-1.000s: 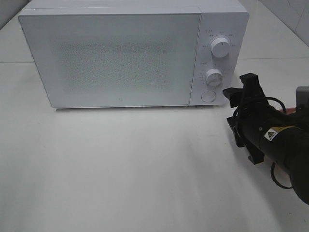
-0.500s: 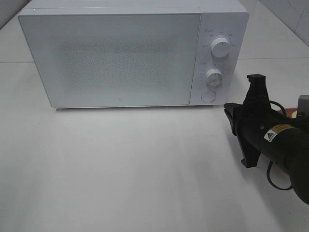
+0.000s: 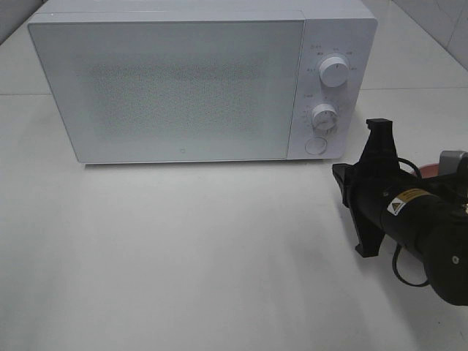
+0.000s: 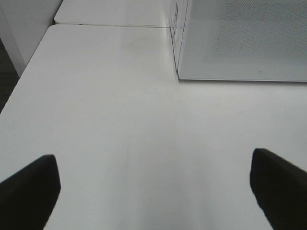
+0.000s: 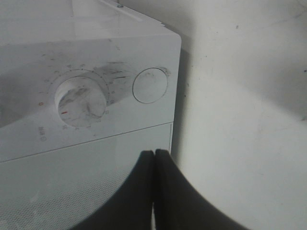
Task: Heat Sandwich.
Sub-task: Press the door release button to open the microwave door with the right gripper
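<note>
**Microwave oven** (image 3: 197,80): white, standing at the far side of the table (image 3: 183,256). The door (image 3: 175,88) is closed flush.

**Control panel, right of the door:** upper knob (image 3: 334,72), lower knob (image 3: 324,117), and a round button (image 3: 315,145) at the near bottom corner, probably the door release.

**Right gripper** (image 5: 154,154): fingers pressed together with no gap, holding nothing. It hovers just off the microwave's near right corner, apart from the panel. The tips point at the seam between door and panel, to one side of the round button.

**Left gripper** (image 4: 153,160): jaws spread fully wide, holding nothing. It hangs over bare table to the left of the microwave.

**Sandwich:** not visible. Only a pink sliver of plate (image 3: 426,170) shows on the table at the far right, behind the right arm. The sandwich is judged to lie on it, outside the oven.

**Step in hand (judged):** opening the oven. The closed fingertips appear set up as a poker for the round button.

**Next move calls for:**
- shifting the tips across until they are centred on the button;
- a short, straight push, firm enough to release the door without skidding onto the lower knob;
- withdrawing clear of the door's swing.

Loading the plate follows.
</note>
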Robot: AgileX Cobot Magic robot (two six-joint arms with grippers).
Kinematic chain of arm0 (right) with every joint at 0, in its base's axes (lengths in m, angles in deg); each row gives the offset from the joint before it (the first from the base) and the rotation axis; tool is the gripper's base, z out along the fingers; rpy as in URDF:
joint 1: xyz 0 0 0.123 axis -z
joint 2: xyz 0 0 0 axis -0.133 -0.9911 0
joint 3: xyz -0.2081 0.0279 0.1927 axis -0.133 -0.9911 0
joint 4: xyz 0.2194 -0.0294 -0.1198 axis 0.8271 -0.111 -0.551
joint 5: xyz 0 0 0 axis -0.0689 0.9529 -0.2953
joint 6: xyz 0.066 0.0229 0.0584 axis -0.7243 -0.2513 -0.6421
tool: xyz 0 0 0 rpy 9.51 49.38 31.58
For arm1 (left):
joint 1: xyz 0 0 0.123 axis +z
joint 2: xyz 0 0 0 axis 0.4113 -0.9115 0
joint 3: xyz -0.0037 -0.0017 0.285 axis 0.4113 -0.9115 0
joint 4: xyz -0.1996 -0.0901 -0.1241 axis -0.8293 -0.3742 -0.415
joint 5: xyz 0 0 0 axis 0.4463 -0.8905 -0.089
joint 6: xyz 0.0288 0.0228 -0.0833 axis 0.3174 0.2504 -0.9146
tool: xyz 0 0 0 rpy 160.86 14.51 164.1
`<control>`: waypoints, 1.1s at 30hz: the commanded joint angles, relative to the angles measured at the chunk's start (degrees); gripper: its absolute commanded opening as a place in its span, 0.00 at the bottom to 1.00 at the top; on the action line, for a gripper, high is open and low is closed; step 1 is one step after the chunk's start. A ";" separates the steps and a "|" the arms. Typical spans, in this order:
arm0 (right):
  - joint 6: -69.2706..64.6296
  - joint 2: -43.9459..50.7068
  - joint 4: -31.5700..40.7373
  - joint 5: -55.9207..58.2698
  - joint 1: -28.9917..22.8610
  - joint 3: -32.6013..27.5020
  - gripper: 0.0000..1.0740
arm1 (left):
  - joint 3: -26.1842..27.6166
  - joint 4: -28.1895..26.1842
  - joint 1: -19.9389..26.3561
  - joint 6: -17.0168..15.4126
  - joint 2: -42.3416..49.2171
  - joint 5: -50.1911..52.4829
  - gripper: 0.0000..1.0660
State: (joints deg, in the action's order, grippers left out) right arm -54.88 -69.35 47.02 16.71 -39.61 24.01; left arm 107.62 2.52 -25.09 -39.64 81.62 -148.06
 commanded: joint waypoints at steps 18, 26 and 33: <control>0.06 -10.31 -0.29 0.34 4.13 10.03 0.01 | -0.11 -0.11 0.17 0.06 1.66 0.11 0.95; 0.80 -13.29 -0.57 1.43 4.70 14.44 0.00 | -0.11 -0.11 0.17 0.06 1.66 0.11 0.95; 1.89 -16.04 -0.69 1.83 5.21 17.70 0.00 | -0.11 -0.11 0.17 0.06 1.66 0.11 0.95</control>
State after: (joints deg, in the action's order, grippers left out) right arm -54.14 -85.33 46.62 17.97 -34.74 41.08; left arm 107.62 2.52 -25.09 -39.64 81.62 -148.06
